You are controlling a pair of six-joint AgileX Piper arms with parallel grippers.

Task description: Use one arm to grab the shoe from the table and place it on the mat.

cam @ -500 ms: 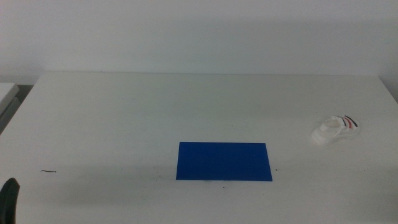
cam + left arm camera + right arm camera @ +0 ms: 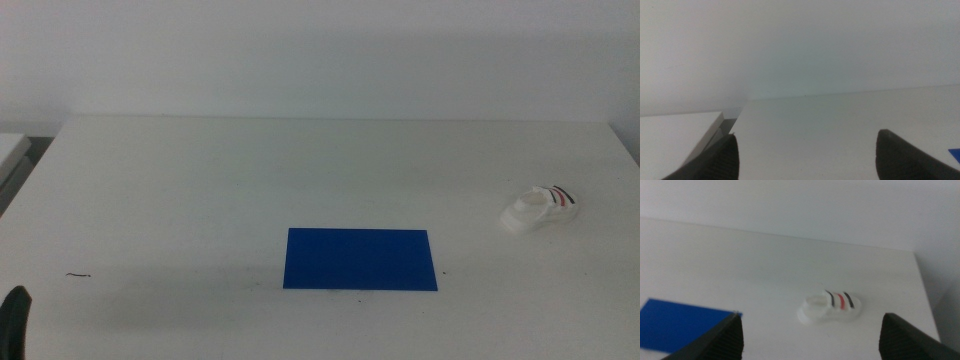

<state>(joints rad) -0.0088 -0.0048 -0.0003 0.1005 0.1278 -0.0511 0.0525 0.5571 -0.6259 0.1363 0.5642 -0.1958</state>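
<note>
The small white shoe [image 2: 541, 209] with dark and red straps lies on the white table [image 2: 200, 170] at the right side. The blue mat [image 2: 360, 260] lies flat near the table's middle front, well left of the shoe. The right wrist view shows the shoe [image 2: 830, 307] ahead of my right gripper [image 2: 812, 347], between its jaws' lines, with the mat [image 2: 682, 322] off to the side. The right jaws stand wide apart and empty. The right arm is out of the middle view. My left gripper [image 2: 807, 167] is open and empty; only its tip [image 2: 14, 320] shows at the bottom left.
A small dark mark [image 2: 78, 275] lies on the table at the front left. A second white surface [image 2: 675, 135] stands beside the table's left edge with a gap between. A white wall rises behind the table.
</note>
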